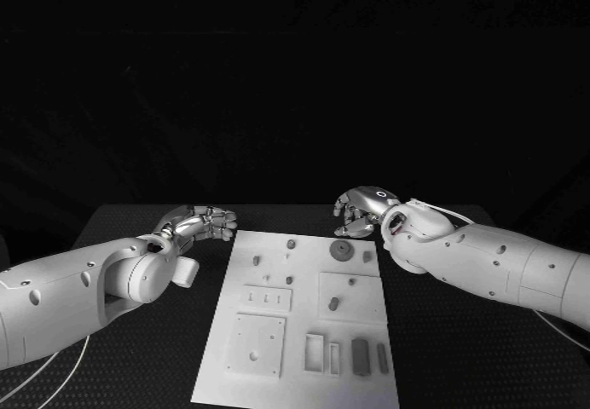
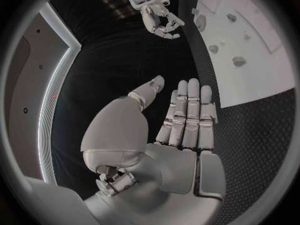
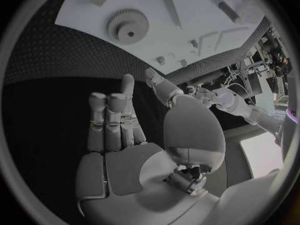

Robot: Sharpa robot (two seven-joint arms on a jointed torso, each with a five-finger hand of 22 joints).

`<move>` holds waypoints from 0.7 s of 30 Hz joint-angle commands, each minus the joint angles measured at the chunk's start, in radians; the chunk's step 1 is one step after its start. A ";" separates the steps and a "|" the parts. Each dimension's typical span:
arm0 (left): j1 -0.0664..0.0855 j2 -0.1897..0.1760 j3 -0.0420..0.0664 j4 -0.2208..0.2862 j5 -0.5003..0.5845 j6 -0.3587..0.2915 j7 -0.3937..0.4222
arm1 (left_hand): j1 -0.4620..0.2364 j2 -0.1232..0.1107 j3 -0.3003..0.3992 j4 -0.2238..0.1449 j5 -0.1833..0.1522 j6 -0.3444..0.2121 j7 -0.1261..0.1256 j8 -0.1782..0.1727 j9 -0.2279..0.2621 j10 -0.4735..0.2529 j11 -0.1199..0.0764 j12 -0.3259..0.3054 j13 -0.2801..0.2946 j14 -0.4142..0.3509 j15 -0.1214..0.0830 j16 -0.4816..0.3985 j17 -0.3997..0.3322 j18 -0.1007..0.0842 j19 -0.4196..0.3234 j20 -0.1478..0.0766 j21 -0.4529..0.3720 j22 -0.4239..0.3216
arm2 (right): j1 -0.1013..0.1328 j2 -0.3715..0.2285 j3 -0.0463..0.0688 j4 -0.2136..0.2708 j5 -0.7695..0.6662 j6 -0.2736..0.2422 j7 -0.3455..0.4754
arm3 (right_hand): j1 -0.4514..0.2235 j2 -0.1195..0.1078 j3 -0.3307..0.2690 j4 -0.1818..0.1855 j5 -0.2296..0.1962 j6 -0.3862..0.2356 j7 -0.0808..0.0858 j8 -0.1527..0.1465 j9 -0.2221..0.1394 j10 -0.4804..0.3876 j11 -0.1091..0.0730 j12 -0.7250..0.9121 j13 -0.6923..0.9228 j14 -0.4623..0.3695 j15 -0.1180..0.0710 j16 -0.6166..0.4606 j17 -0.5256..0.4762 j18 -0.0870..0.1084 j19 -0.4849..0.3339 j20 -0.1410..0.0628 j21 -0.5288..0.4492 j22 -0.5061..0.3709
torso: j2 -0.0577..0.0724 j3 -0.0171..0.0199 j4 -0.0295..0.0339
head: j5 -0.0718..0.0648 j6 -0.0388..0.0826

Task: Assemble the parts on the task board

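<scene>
Left hand (image 1: 203,223) empty; right hand (image 1: 364,211) empty beside task board (image 1: 299,341)

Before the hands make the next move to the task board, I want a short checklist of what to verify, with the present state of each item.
1. Left hand holds nothing, fingers apart: ok.
2. Right hand holds nothing: ok.
3. Both hands off the task board, beside its far corners: ok.
4. Gear lies flat near the right hand: ok.
5. Which small parts already sit fully in their places: cannot tell.
</scene>
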 commanded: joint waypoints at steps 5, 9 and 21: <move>0.001 0.003 0.001 -0.002 -0.006 0.016 0.012 | -0.012 0.000 -0.001 -0.007 0.002 -0.003 0.001 -0.005 0.001 -0.005 0.000 -0.006 0.001 0.002 0.000 0.003 0.001 0.018 -0.007 -0.001 0.002 0.022 | -0.013 -0.008 0.000 -0.018 0.056 0.132 0.038 | -0.014 0.005 -0.021 -0.005 0.016 -0.009 0.005 -0.023 -0.015 -0.210 0.003 0.454 0.388 -0.020 -0.002 0.095 0.072 0.044 -0.005 -0.014 0.040 0.037 | 0.000 0.0127 -0.0137 | 0.003 -0.004; 0.001 0.009 0.001 -0.007 -0.006 0.019 0.012 | -0.013 0.000 0.000 -0.007 0.002 -0.003 0.001 -0.005 0.001 -0.006 0.000 -0.006 0.001 0.002 0.000 0.003 0.001 0.018 -0.007 -0.001 0.002 0.022 | -0.026 0.001 0.000 -0.029 0.056 0.137 0.039 | -0.019 0.010 -0.024 -0.004 0.021 -0.013 0.007 -0.029 -0.018 -0.225 0.006 0.534 0.436 -0.029 0.002 0.120 0.103 0.044 -0.005 -0.019 0.052 0.050 | 0.001 0.0120 -0.0121 | 0.003 -0.006; 0.000 0.011 0.000 -0.013 -0.006 0.021 0.011 | -0.013 0.001 0.000 -0.007 0.002 -0.004 0.001 -0.005 0.001 -0.006 0.000 -0.006 0.001 0.001 0.000 0.002 0.001 0.017 -0.007 -0.002 0.003 0.022 | -0.059 0.025 -0.001 -0.067 0.049 0.153 0.046 | -0.030 0.018 -0.036 -0.003 0.039 -0.012 0.008 -0.031 -0.022 -0.217 0.007 0.705 0.525 -0.020 0.004 0.156 0.157 0.044 0.009 -0.032 0.079 0.073 | 0.002 0.0107 -0.0056 | -0.001 -0.018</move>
